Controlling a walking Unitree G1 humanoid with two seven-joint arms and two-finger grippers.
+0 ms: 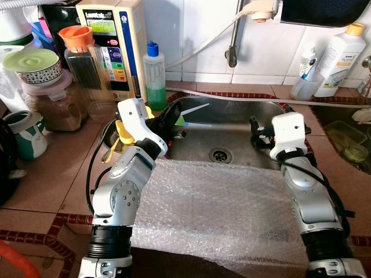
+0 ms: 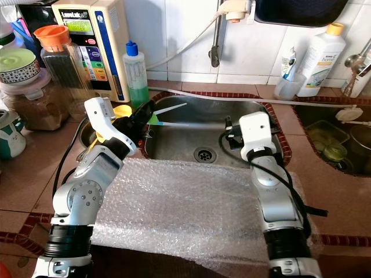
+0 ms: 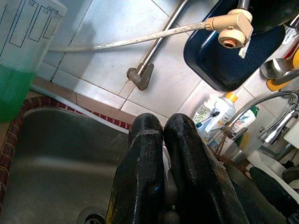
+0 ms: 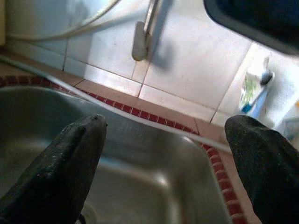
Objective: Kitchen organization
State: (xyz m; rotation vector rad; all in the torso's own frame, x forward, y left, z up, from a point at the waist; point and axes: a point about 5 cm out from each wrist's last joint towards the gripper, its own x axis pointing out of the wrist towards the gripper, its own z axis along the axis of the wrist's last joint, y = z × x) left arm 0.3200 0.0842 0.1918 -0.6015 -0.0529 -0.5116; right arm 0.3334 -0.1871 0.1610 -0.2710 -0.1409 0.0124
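A steel sink lies before me, with a drain in its floor. My left gripper hangs over the sink's left rim, and its fingers are pressed shut. A thin white and lime-green thing shows at its tips; I cannot tell if it is held. My right gripper hovers over the right half of the basin, and its fingers are spread wide with nothing between them.
A bubble-wrap sheet covers the counter in front of the sink. At the back left stand a green soap bottle, a water unit, an orange-lidded jar and a yellow item. A white detergent bottle stands at the back right.
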